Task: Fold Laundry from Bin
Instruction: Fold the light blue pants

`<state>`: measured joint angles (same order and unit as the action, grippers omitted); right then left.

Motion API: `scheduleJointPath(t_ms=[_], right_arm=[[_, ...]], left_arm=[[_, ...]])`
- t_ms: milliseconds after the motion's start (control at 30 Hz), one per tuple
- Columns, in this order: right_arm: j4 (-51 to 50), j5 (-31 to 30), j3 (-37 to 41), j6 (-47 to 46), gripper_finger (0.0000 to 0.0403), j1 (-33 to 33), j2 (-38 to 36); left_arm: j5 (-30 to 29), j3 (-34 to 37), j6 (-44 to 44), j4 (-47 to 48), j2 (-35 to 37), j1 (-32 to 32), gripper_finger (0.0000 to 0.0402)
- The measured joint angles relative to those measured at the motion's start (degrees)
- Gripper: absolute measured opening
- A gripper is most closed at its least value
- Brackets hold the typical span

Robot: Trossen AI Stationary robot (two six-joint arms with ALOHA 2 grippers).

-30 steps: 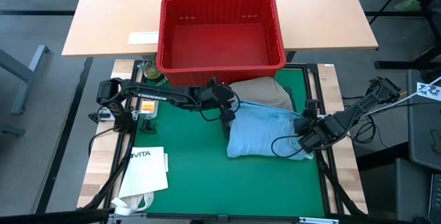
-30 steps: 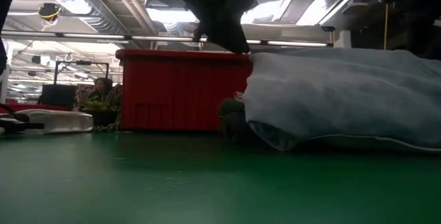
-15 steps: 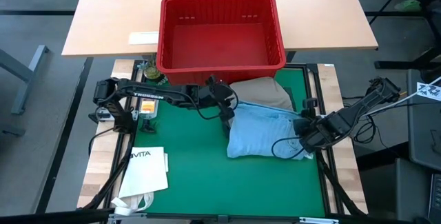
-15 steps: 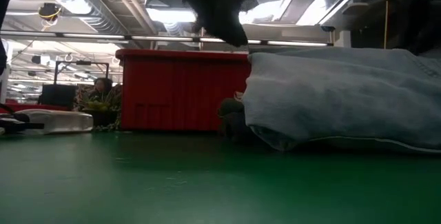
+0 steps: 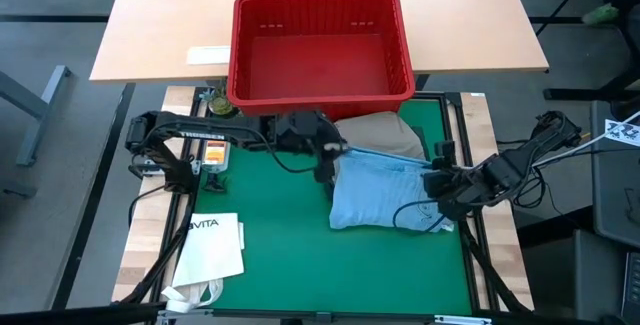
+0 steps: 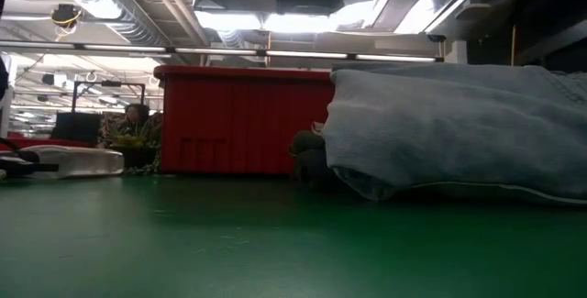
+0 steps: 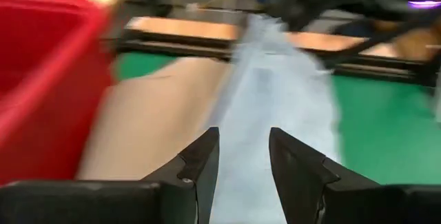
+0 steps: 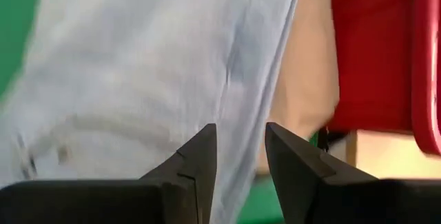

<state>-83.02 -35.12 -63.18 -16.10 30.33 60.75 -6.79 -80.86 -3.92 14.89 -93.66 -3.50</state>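
Note:
Folded light blue jeans (image 5: 380,200) (image 6: 459,124) lie on the green mat (image 5: 280,225), right of its middle. A khaki garment (image 5: 385,133) (image 7: 158,120) lies just behind them, against the red bin (image 5: 238,55) (image 6: 238,119), which stands past the mat's far edge. My left gripper (image 5: 328,165) (image 7: 241,138) hovers open above the jeans' left edge. My right gripper (image 5: 433,178) (image 8: 241,131) hangs open above their right edge. Nothing is between either pair of fingers.
A white paper bag (image 5: 210,250) printed "VITA" lies on the near left, half off the mat. Small objects (image 5: 215,155) sit beside the left arm's base. Bare green mat stretches left of and in front of the jeans. A person (image 6: 138,119) shows far behind the table.
Both grippers have risen off the jeans. In the low view the left gripper has climbed from the jeans' top left corner out of the picture's top, and it has tipped up nearer to level. The jeans and the khaki garment lie as before.

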Motion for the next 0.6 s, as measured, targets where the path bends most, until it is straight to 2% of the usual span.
scheduleJointPath(t_ms=[100, 233, 433, 600], right_arm=[[6.8, -1.1, 1.1, 0.6, 0.0124, 0.0, 0.2], [13.9, -3.2, 3.7, 4.6, 0.0124, 0.0, 0.9], [17.4, -9.6, 8.7, 5.9, 0.0124, -0.1, 2.1], [17.5, -14.4, 12.8, 5.0, 0.0124, -1.5, 2.9]], left_arm=[[5.1, 0.0, 0.0, -3.1, -2.2, 0.9, 0.0124], [5.8, 0.0, 1.7, -9.9, -6.6, 2.3, 0.0124], [-1.1, 0.1, 6.1, -19.1, -13.2, 2.3, 0.0124], [-8.4, 0.1, 6.2, -18.8, -18.0, 0.3, 0.0124]])
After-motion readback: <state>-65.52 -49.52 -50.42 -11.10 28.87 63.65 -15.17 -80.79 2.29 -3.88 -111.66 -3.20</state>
